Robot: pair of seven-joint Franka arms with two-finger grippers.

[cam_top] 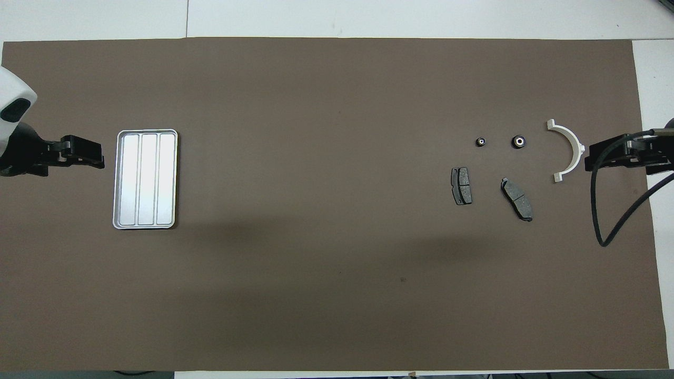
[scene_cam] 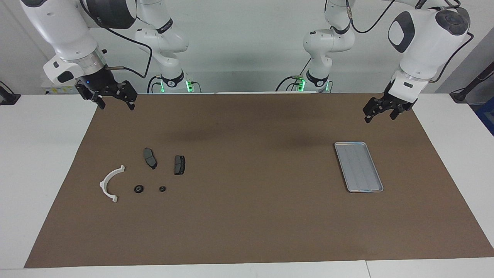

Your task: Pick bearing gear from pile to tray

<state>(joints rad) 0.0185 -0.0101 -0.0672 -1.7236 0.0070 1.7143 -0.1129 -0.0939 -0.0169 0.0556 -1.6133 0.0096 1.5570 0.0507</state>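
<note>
- White table [scene_cam: 46,162] with a brown mat [scene_cam: 247,216] spread over most of it; a pale wall rises past the robots' bases.
- Facing view: the pile lies toward the right arm's end of the mat. It holds a white curved arc [scene_cam: 111,183], two dark grey brake pads [scene_cam: 150,158] [scene_cam: 179,164] and two small black rings [scene_cam: 139,189] [scene_cam: 162,189].
- The pads lie nearer to the robots than the rings; the arc lies beside the rings, toward the mat's edge. None of the parts touch one another.
- The silver tray [scene_cam: 358,166] lies flat toward the left arm's end of the mat, well apart from the pile, with nothing in it.
- The right pincer [scene_cam: 116,104] hangs in the air over the mat's edge near the arc, its fingers spread wide and gripping nothing.
- The left pincer [scene_cam: 380,114] hangs over the mat's edge near the tray, also spread wide and gripping nothing.
- Overhead view: the tray [cam_top: 145,179] shows three lengthwise grooves and a low rim.
- The left pincer [cam_top: 100,158] covers the mat just beside the tray's long side.
- The right pincer [cam_top: 588,157] covers the mat just beside the arc [cam_top: 567,150]; a black cable [cam_top: 597,210] loops below it.
- The rings [cam_top: 480,142] [cam_top: 518,141] lie farther from the robots than the pads [cam_top: 462,186] [cam_top: 517,199].
</note>
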